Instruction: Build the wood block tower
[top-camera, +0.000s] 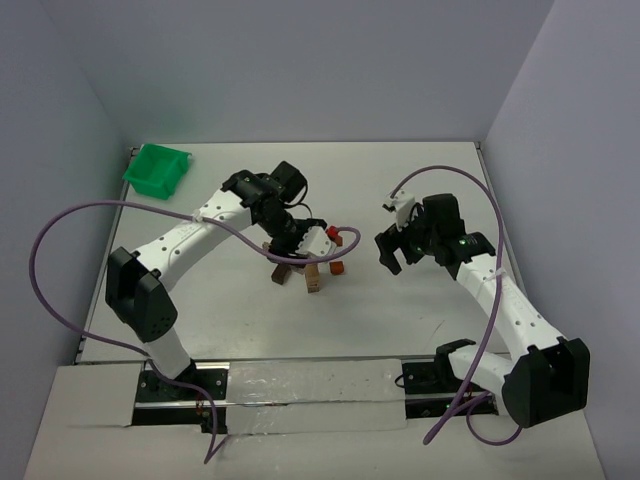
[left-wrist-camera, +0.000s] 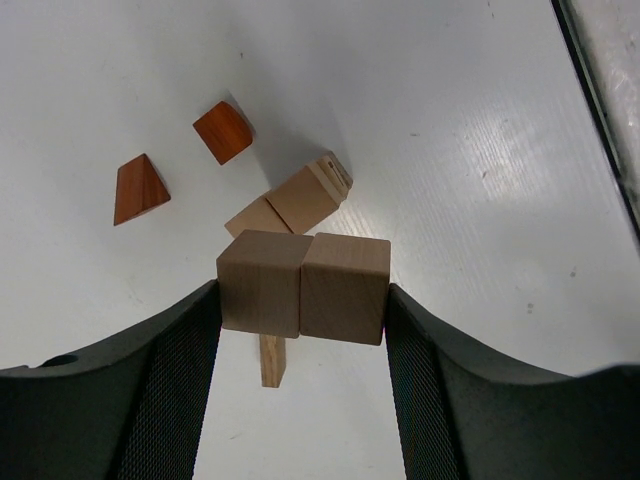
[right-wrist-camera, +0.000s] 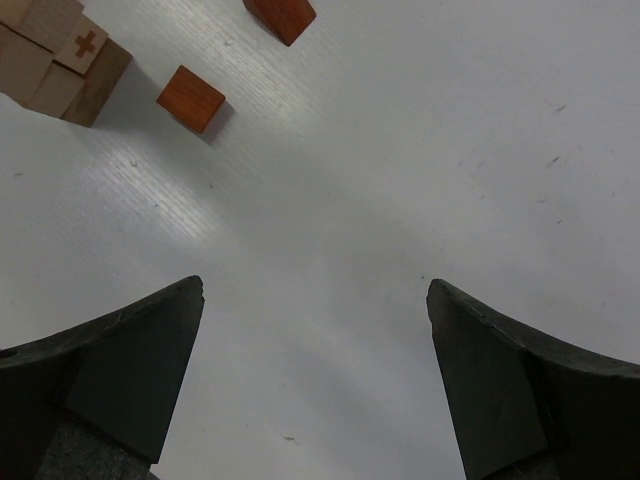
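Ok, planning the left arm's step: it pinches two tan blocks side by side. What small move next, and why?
Probably lower the left gripper: its two held blocks hang above the tan pieces on the table, not yet resting on anything.

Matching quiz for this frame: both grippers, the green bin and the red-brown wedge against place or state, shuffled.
1 left gripper
2 right gripper
3 green bin
4 red-brown wedge

A far left corner of the table
B open, nothing between the fingers
C shut on two tan blocks side by side
D loose on the table, touching no other block

Pairs: 1-C, 2-B, 3-A, 4-D
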